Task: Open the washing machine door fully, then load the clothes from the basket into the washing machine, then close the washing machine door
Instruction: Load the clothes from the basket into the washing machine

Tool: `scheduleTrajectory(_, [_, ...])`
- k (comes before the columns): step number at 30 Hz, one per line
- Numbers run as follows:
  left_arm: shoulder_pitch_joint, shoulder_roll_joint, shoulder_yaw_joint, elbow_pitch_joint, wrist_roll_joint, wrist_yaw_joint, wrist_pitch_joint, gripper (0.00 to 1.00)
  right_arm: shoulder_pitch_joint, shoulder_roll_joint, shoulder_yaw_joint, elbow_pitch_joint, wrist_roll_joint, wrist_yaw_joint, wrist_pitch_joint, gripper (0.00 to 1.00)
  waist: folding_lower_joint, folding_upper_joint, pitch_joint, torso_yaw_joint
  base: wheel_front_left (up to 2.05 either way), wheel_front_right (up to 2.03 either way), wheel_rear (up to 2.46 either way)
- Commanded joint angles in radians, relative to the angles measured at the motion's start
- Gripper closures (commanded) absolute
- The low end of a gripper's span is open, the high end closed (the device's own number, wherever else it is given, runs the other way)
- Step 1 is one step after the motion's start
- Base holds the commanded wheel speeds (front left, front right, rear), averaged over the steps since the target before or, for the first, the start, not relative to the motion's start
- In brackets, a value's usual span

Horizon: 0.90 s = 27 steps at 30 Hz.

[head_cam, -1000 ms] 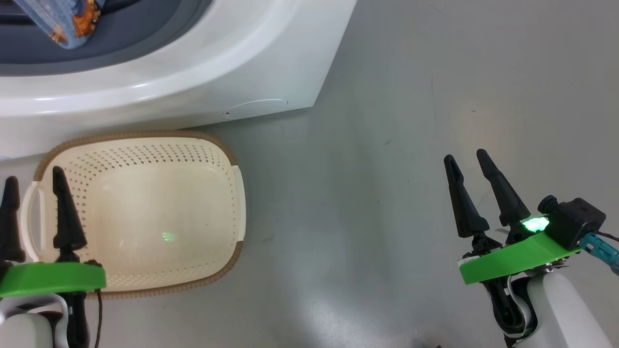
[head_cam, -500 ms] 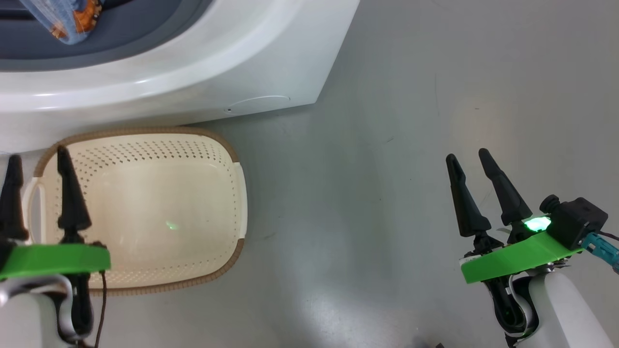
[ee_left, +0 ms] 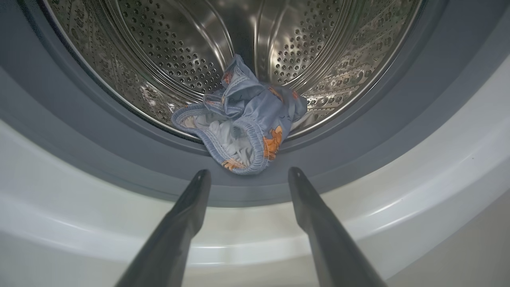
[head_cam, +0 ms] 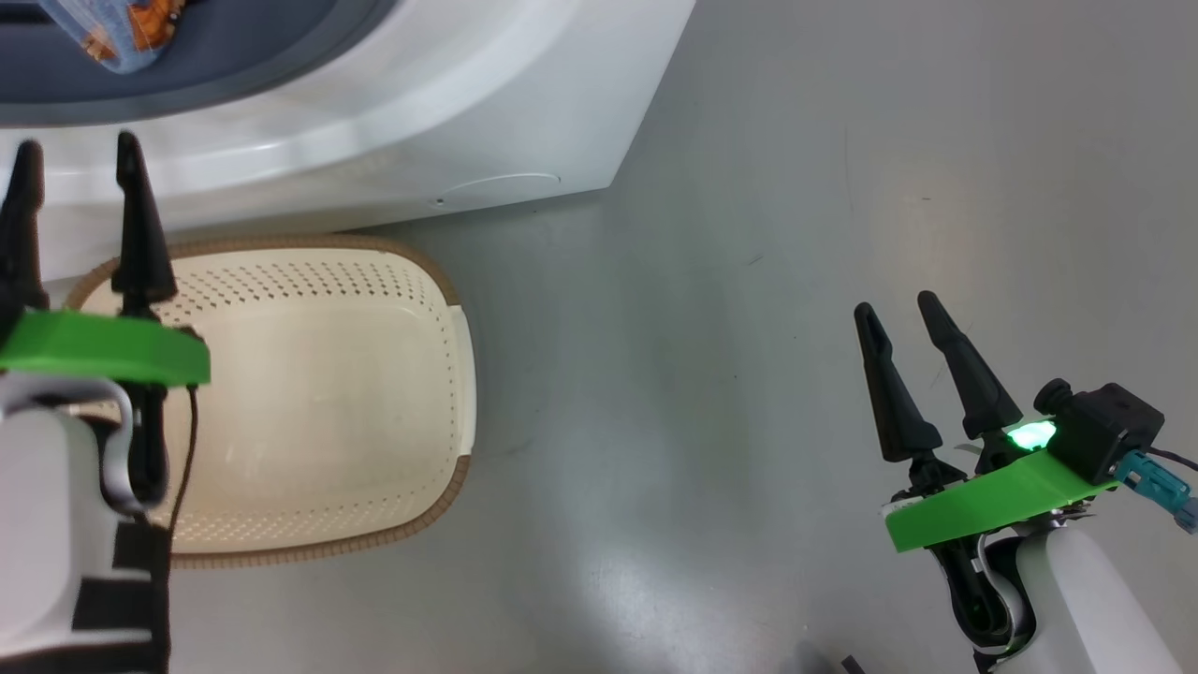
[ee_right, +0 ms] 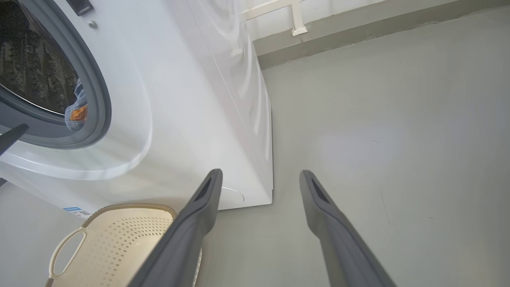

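Note:
The white washing machine point(head_cam: 449, 103) stands with its mouth uncovered; the washing machine door is out of view. A bundle of light blue clothes point(ee_left: 247, 119) with orange figures and a white piece hangs over the steel drum's lip onto the grey gasket point(ee_left: 358, 131). Those clothes point(head_cam: 112, 33) also peek in at the head view's top left. The cream basket point(head_cam: 412, 257) sits empty on the floor against the machine's front. My left gripper point(head_cam: 75, 148) is open and empty, held over the basket's far left rim, pointing at the clothes point(ee_left: 249, 172). My right gripper point(head_cam: 898, 309) hangs open over bare floor.
Grey floor point(head_cam: 749, 281) spreads wide to the right of the machine and basket. A small round flap point(ee_right: 231, 197) sits low on the machine's front, a blue label sticker point(ee_right: 72, 209) further left. The wall's base and a white bracket point(ee_right: 297, 28) lie behind.
My left gripper has moved up and forward from beside the basket's left handle to the machine's front, still open. The right gripper has barely moved.

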Motion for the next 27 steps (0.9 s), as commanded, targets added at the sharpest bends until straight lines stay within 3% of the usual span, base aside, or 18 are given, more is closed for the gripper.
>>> scheduleTrajectory(1, [-0.027,0.043,0.017,-0.002,0.006,-0.003,-0.005,0.00,0.003,-0.003,0.022,-0.017,-0.010,0.003,-0.005,0.00,0.0000,-0.0001,0.002,-0.002,0.00,0.00,0.00])
scheduleTrajectory(21, [-0.411,0.136,-0.133,0.484,0.015,-0.003,-0.005,0.00,-0.016,0.013,0.050,-0.013,-0.004,0.003,-0.005,0.00,0.0000,-0.0001,0.025,-0.047,0.00,0.00,0.00])
scheduleTrajectory(22, [-0.427,0.139,-0.143,0.504,0.013,-0.003,-0.005,0.11,-0.017,0.014,0.050,-0.014,-0.004,0.003,-0.005,0.00,0.0000,-0.0001,0.028,-0.049,0.00,0.00,0.00])
scheduleTrajectory(23, [-0.457,0.148,-0.160,0.542,0.011,-0.003,-0.005,0.52,-0.020,0.017,0.051,-0.014,-0.003,0.003,-0.005,0.00,0.0000,-0.0001,0.031,-0.056,0.00,0.00,0.00])
scheduleTrajectory(25, [-0.485,0.157,-0.168,0.576,0.008,-0.003,-0.005,0.93,-0.021,0.020,0.052,-0.014,-0.003,0.003,-0.005,0.00,0.0000,-0.0001,0.033,-0.062,0.00,0.00,0.00])
scheduleTrajectory(26, [-0.498,0.163,-0.171,0.594,0.009,-0.003,-0.005,1.00,-0.021,0.022,0.052,-0.015,-0.002,0.003,-0.005,0.00,0.0000,-0.0001,0.034,-0.066,0.00,0.00,0.00])
scheduleTrajectory(27, [-0.510,0.168,-0.175,0.610,0.010,-0.003,-0.005,1.00,-0.022,0.024,0.053,-0.016,-0.002,0.003,-0.005,0.00,0.0000,-0.0001,0.035,-0.070,0.00,0.00,0.00])
